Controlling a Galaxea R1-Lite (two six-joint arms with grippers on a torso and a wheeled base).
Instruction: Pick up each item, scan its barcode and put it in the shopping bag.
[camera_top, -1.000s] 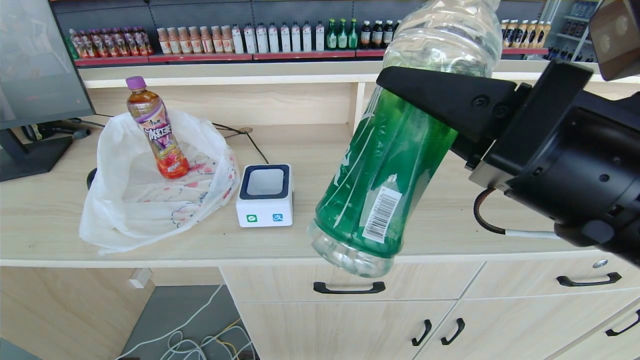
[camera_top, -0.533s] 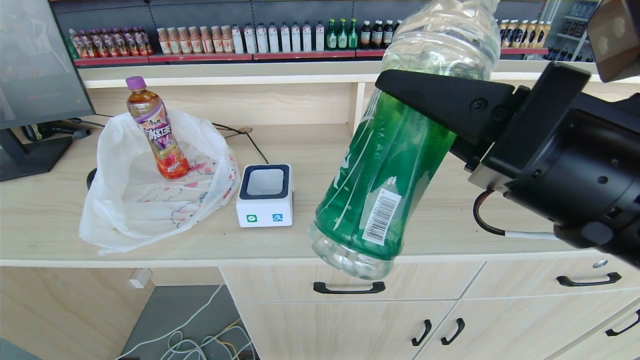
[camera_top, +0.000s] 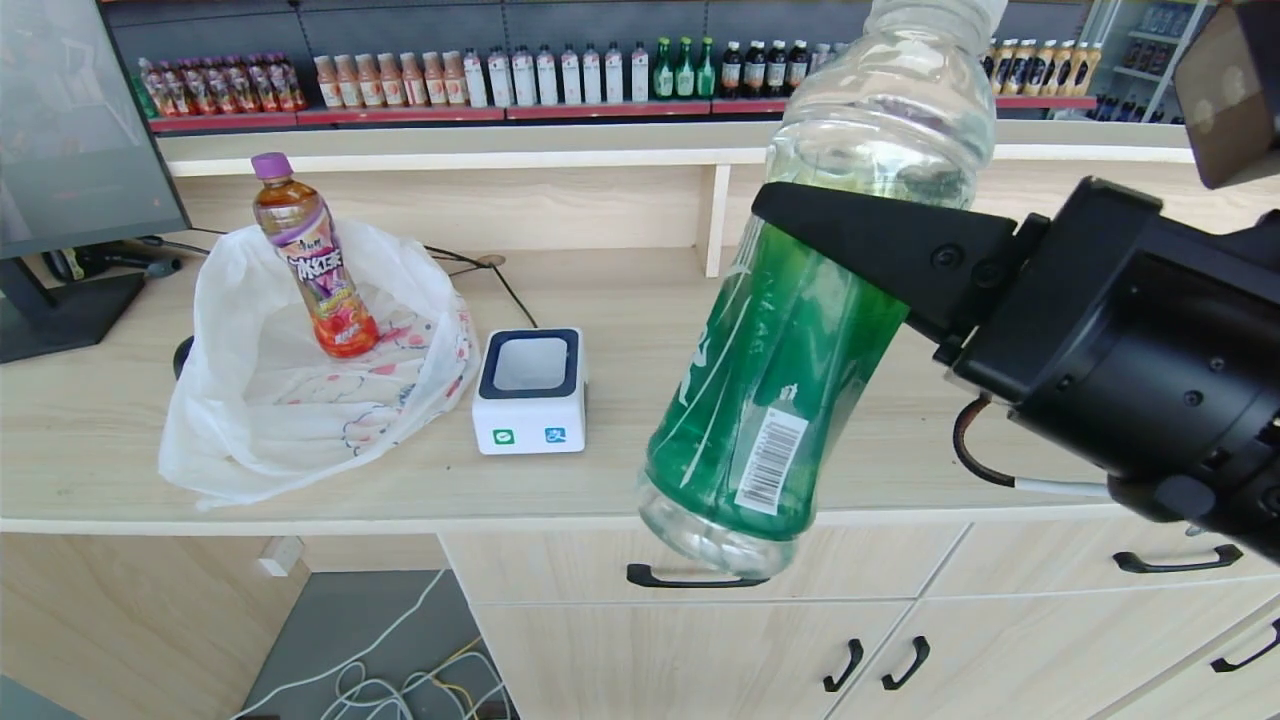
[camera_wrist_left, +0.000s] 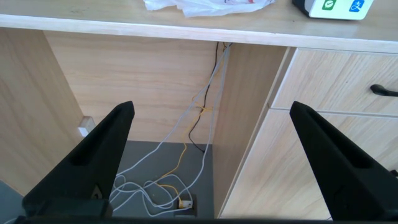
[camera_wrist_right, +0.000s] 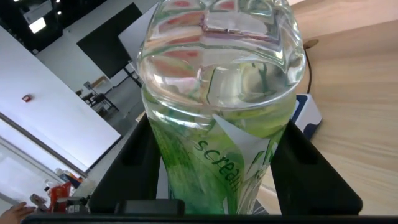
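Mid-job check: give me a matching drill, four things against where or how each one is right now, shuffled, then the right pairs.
Things
1. green bottle
2. purple-capped bottle
3. scanner
4. left gripper

Place or state
A. open, in front of the counter
B. standing in the shopping bag
C. held in the right gripper
D. on the counter, beside the shopping bag

Pairs: 1-C, 2-B, 3-D, 4-A
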